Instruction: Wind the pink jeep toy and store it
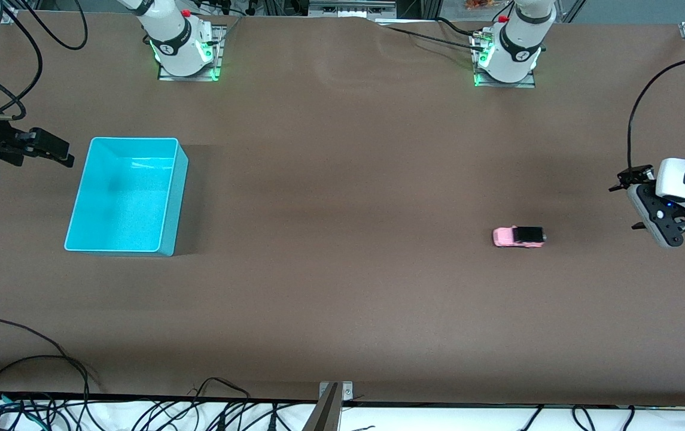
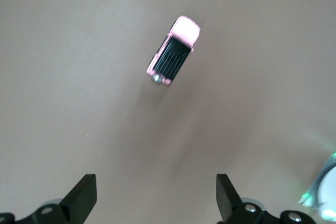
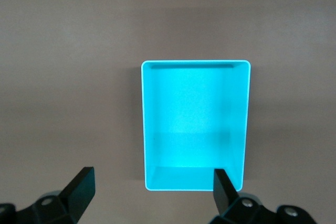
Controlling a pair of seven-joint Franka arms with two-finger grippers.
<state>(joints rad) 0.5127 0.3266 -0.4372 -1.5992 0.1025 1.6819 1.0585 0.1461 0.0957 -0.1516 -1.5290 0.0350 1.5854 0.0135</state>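
The pink jeep toy (image 1: 518, 236) stands on its wheels on the brown table, toward the left arm's end; its black roof (image 2: 172, 53) shows in the left wrist view. My left gripper (image 1: 623, 206) hangs open and empty above the table near that end, off to the side of the jeep, and its fingertips (image 2: 156, 184) stand wide apart. An empty turquoise bin (image 1: 124, 203) sits toward the right arm's end. My right gripper (image 1: 58, 151) hovers open just outside the bin, holding nothing, with the bin's rim (image 3: 195, 63) ahead of its fingertips (image 3: 153, 179).
Both arm bases (image 1: 183, 54) (image 1: 507, 57) stand at the table's edge farthest from the front camera. Black cables (image 1: 49, 371) and a metal bracket (image 1: 333, 404) lie along the edge nearest the camera. Bare brown table (image 1: 342, 209) spans between bin and jeep.
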